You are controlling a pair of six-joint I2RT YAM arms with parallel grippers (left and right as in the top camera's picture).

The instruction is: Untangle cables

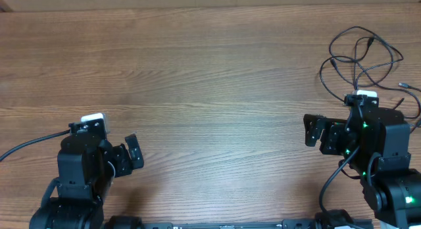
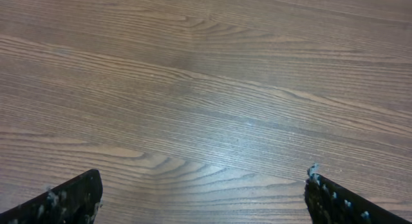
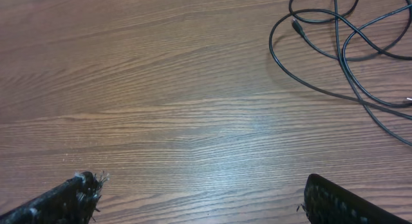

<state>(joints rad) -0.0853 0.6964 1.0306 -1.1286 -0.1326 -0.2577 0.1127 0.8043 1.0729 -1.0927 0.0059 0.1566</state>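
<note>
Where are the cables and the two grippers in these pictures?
cables (image 3: 297, 26): right wrist view, a plug end.
left gripper (image 2: 205, 176): left wrist view, between its fingers.
right gripper (image 3: 201, 180): right wrist view, between its fingers.

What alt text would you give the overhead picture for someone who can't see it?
A tangle of thin black cables lies at the far right of a wooden table. At the near edge, the left gripper and right gripper both stand open, holding nothing.

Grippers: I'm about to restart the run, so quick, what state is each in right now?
Left gripper: open, empty.
Right gripper: open, empty, not touching the cables.
</note>
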